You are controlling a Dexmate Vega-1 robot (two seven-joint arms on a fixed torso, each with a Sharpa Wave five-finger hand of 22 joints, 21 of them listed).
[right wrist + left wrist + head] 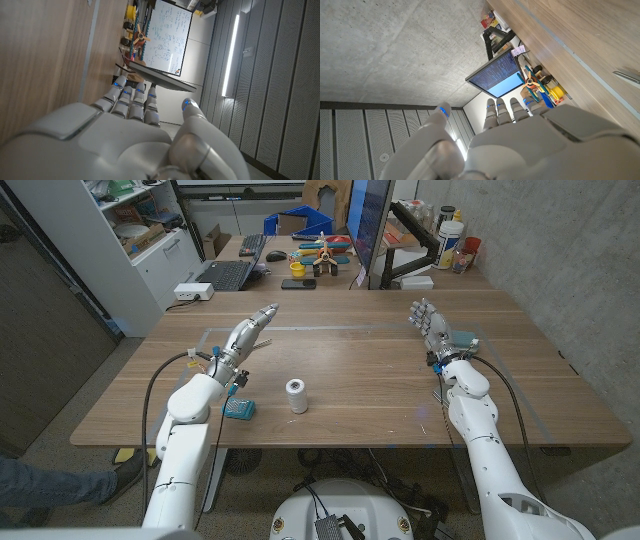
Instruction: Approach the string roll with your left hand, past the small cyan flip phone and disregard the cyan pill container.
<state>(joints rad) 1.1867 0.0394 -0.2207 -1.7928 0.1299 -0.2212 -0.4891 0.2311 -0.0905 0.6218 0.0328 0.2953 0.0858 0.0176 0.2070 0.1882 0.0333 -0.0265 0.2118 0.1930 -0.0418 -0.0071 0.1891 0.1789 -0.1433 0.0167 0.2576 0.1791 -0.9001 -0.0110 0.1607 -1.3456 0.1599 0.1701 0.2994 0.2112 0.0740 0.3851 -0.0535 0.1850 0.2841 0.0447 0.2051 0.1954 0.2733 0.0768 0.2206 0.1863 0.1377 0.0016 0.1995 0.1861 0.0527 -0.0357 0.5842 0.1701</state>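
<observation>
From the head view I see my left hand (pixel 248 332) out over the left part of the tabletop (pixel 360 395), its fingers (pixel 266 311) stretched straight and close together, pointing away toward the far side — nothing in them. The left wrist view shows the same: the left hand (pixel 520 145) with extended fingers (pixel 501 111), no object between them.

The string roll (pixel 297 396) stands upright near the middle of the tabletop, toward the near edge, white, well apart from the left hand and nearer to me than its fingertips. A small cyan object (pixel 239 410) lies just beside my left forearm, left of the roll; I cannot tell whether it is the phone or the pill container. Another cyan object (pixel 463 339) lies on the right side, just beside my right hand (pixel 432 326).

The right hand is raised on the right, fingers spread a little and holding nothing. In the right wrist view the right hand (pixel 135 135) shows its fingers (pixel 131 97) extended side by side — empty.

Beyond the tabletop stands a monitor (pixel 372 225).
</observation>
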